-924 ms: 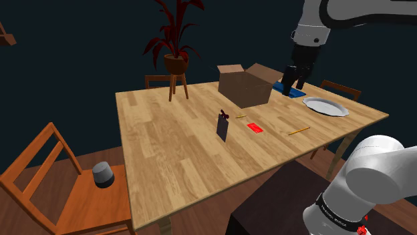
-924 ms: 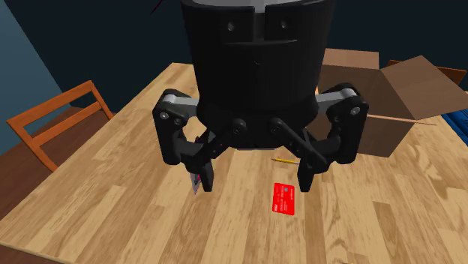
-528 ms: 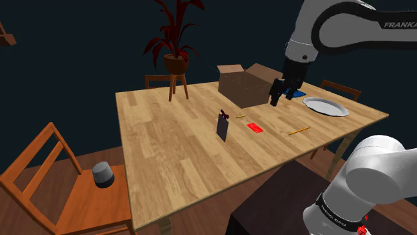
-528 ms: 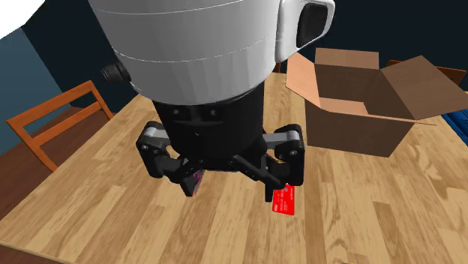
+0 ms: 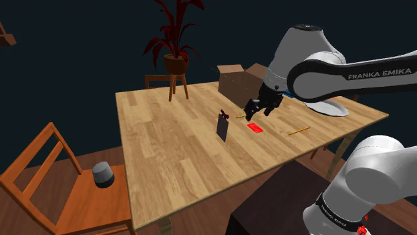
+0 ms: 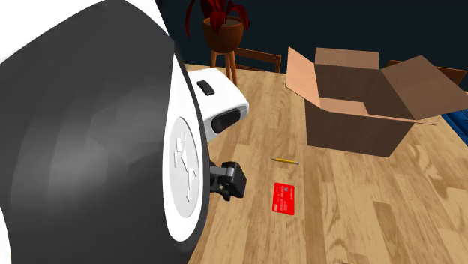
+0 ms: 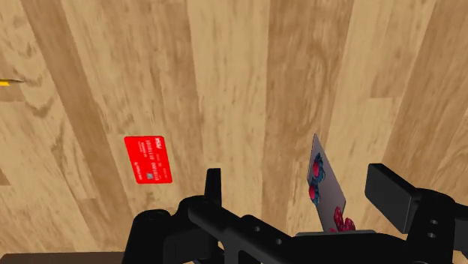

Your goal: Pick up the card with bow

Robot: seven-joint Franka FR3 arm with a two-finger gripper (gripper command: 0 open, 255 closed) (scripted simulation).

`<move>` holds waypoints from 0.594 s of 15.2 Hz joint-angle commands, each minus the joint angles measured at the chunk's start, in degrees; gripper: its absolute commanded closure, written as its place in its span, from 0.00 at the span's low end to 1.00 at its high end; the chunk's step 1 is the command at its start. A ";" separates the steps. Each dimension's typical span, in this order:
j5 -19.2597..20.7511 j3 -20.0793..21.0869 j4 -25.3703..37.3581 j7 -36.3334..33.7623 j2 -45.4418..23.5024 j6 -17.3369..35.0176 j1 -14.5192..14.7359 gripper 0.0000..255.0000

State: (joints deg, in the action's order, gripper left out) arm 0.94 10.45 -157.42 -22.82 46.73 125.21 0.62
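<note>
- Shoulder view: the small dark upright card topped with a red bow (image 5: 222, 126) stood on the pale plank-topped wooden table (image 5: 167, 160), near the frame's centre. The all-black two-finger gripper (image 5: 256, 111) hung just to its right, close but apart, carrying nothing.
- The step in hand looked to be the approach. Doing it well meant centring over the card's thin top edge, facing the fingers to its flat sides, and lowering fully before closing, since a nudge could have tipped it.
- A flat red card (image 5: 254, 127) lay right under the gripper and was the likeliest wrong pick. A thin yellow pencil (image 5: 299, 131) lay further right, and an open brown cardboard box (image 5: 234, 85) sat behind.
- Second exterior view: the arm's big white-and-dark link (image 6: 90, 135) covered the left half. The red card, a shorter pencil (image 6: 285, 160) and the box sat at the right.
- Wrist view: the fingers (image 7: 214, 187) stood wide apart. The bow card rose between them, nearer one finger and apparently touching neither. The red card lay outside the other finger.
</note>
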 commanded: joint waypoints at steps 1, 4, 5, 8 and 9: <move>0.01 2.81 -2.34 -4.19 -2.53 7.71 -0.79 0.00; 1.30 8.21 -3.71 -11.35 -8.28 18.51 -3.44 0.00; 2.20 10.40 -3.79 -14.09 -10.49 22.05 -4.93 0.00; 7.05 19.05 -2.87 -23.88 -17.40 32.05 -12.38 0.00; 9.57 22.97 -2.17 -27.83 -19.59 35.06 -16.24 0.00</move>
State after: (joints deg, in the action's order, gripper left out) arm 8.36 30.11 -160.23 -46.75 29.03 157.21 -12.49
